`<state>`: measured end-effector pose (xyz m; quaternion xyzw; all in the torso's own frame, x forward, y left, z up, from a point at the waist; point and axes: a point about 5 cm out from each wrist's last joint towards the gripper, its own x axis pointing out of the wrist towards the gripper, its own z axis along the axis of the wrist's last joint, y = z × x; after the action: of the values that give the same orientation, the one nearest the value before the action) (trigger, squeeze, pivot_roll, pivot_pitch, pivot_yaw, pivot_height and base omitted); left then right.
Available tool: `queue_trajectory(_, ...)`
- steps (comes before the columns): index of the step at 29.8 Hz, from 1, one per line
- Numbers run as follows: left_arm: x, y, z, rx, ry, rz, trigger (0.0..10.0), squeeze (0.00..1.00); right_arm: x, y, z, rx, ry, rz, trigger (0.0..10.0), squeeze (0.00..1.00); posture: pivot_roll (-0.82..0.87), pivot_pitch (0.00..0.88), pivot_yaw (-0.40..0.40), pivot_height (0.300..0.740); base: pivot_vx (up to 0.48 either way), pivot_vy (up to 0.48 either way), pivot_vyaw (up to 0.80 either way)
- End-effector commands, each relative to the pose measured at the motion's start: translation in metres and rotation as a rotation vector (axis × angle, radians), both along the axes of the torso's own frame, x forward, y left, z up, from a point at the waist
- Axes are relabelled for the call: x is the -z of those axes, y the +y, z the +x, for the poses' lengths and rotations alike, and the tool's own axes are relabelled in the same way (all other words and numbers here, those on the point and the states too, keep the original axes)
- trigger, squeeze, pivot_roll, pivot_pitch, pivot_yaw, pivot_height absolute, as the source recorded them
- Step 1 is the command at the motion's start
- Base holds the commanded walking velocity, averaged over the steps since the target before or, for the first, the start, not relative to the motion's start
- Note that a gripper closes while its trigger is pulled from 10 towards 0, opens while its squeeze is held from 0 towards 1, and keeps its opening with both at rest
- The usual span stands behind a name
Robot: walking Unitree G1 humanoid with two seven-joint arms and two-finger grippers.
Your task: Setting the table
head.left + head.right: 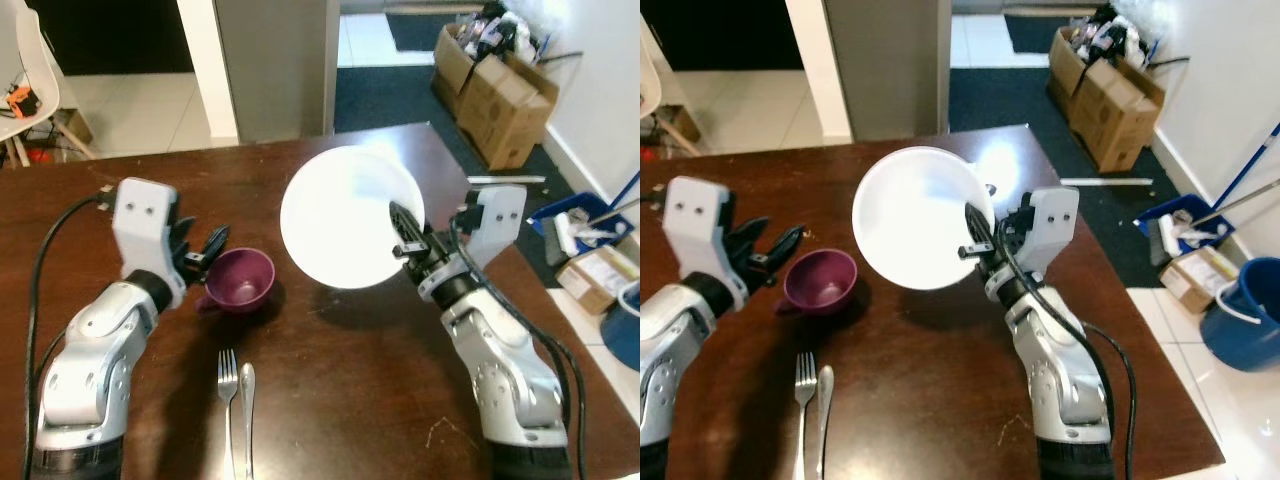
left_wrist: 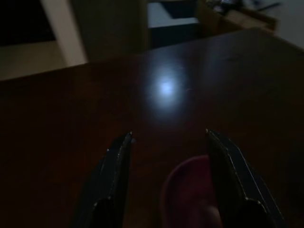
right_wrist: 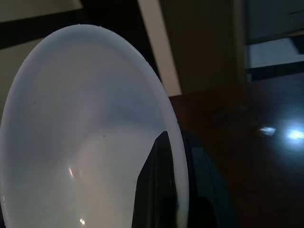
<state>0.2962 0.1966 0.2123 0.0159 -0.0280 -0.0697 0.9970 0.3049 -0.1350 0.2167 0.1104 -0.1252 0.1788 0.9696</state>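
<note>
Right gripper (image 1: 408, 238) clamps the rim of a tilted white plate (image 1: 345, 215), which extends toward its ten o'clock above the table (image 1: 350, 400); left gripper (image 1: 205, 250) spread wide beside a purple cup (image 1: 243, 278).

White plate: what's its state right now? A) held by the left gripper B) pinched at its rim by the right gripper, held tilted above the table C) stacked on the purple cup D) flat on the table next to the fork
B: the right gripper clamps the rim of the white plate, which is tilted above the table, casting a shadow below it.
</note>
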Motion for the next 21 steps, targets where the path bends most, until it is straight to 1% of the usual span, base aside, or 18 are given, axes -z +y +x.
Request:
queue_trajectory(1, 0.005, 0.007, -0.004, -0.066, -0.006, 0.004, 10.0, 0.0, 0.002, -0.002, -0.003, 0.03, 0.012, -0.003, 10.0, 0.0, -0.01, 0.046, 0.088, 0.74, 0.0, 0.0, 0.0)
queue_trajectory(3, 0.005, 0.006, -0.005, -0.071, -0.008, 0.005, 10.0, 0.0, 0.002, -0.002, -0.004, 0.037, 0.015, -0.002, 10.0, 0.0, -0.01, 0.046, 0.088, 0.74, 0.0, 0.0, 0.0)
queue_trajectory(12, 0.008, -0.005, 0.0, -0.092, -0.023, -0.001, 10.0, 0.0, 0.006, -0.005, -0.001, 0.085, 0.034, -0.02, 10.0, 0.0, -0.02, 0.034, 0.089, 0.74, 0.0, 0.0, 0.0)
queue_trajectory(14, 0.008, -0.007, 0.001, -0.094, -0.032, -0.001, 10.0, 0.0, 0.007, -0.005, -0.001, 0.09, 0.041, -0.019, 10.0, 0.0, -0.02, 0.033, 0.09, 0.74, -0.244, 0.0, 0.0)
queue_trajectory(21, 0.007, -0.008, 0.001, -0.097, -0.039, 0.0, 10.0, 0.0, 0.01, -0.005, -0.001, 0.094, 0.051, -0.013, 10.0, 0.0, -0.02, 0.03, 0.09, 0.74, -0.468, 0.0, 0.0)
